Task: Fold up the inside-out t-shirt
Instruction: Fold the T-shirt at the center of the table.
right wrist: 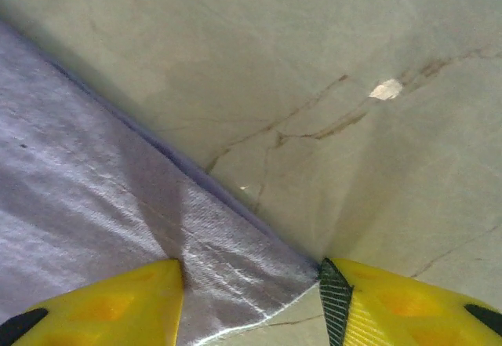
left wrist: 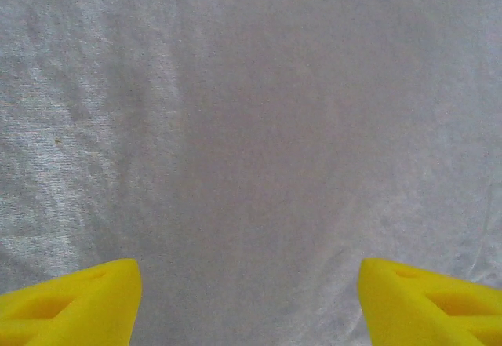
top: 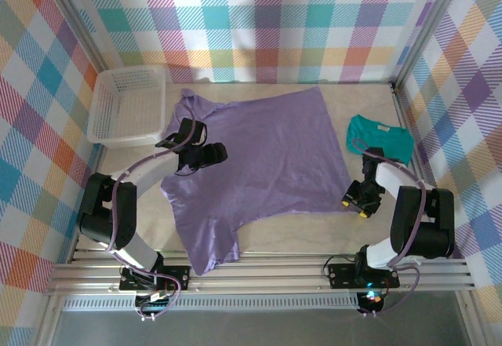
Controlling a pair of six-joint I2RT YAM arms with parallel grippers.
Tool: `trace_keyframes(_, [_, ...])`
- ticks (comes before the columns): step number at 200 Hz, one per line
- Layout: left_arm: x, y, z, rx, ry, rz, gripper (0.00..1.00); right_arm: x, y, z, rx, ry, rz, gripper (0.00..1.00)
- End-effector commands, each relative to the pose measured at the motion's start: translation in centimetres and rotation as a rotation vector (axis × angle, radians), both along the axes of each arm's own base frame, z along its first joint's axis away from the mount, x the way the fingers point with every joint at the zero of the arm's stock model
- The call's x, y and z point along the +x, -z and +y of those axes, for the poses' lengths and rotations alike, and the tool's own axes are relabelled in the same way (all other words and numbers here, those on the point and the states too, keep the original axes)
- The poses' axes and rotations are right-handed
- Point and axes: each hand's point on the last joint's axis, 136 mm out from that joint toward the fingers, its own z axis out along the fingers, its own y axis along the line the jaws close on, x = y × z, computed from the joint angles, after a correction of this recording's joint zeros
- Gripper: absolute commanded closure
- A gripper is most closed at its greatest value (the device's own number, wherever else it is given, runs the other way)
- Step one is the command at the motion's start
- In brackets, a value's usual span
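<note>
The inside-out t-shirt [top: 267,150] lies spread flat on the table, lavender, with one sleeve reaching toward the near edge. My left gripper [top: 216,154] hovers open over its left part. In the left wrist view the yellow fingertips [left wrist: 78,307] stand wide apart above smooth cloth [left wrist: 251,126], with nothing between them at my left gripper [left wrist: 249,299]. My right gripper [top: 354,205] sits at the shirt's near right corner. In the right wrist view that corner [right wrist: 235,283] lies between the two spread fingers of my right gripper [right wrist: 251,299], which stand apart on either side of it.
A white basket [top: 125,103] stands at the back left beside the shirt. A small teal-green t-shirt [top: 380,138] lies folded at the right, behind my right arm. Bare marbled tabletop [top: 314,228] runs along the near edge up to the metal rails [top: 259,271].
</note>
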Motion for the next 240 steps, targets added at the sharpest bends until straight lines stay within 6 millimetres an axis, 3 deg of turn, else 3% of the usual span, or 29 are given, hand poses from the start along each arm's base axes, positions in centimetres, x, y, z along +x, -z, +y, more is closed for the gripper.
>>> trace_keyframes(1, [0.0,-1.5,-0.6,-0.022,0.017,-0.026,0.27,-0.3,0.8,0.0,0.005,0.025,0.015,0.55])
trace_keyframes(37, [-1.2,-1.4,-0.5,-0.014,0.030,-0.006,0.27,0.8,0.8,0.0,0.010,0.001,-0.008,0.69])
trace_keyframes(65, [-3.9,-0.9,0.6,0.031,0.035,0.058,0.27,2.0,0.1,0.4,0.040,-0.025,-0.044,0.84])
trace_keyframes(96, [-9.4,0.0,2.5,0.089,0.025,0.161,0.28,3.1,-0.7,0.8,0.059,-0.054,-0.099,0.96])
trace_keyframes(142, [-19.0,1.3,5.6,0.201,-0.095,0.333,0.29,4.2,-2.2,1.0,0.072,-0.096,-0.163,0.99])
trace_keyframes(166, [-24.0,1.6,6.7,0.262,-0.117,0.435,0.36,4.5,-3.0,1.2,0.075,-0.121,-0.196,0.99])
trace_keyframes(206, [-30.0,2.9,6.8,0.270,-0.109,0.602,0.45,5.4,-3.9,2.2,0.130,-0.136,-0.262,0.98])
trace_keyframes(240, [-32.7,4.8,5.5,0.169,-0.089,0.715,0.50,6.1,-4.7,2.8,0.167,-0.144,-0.300,0.98])
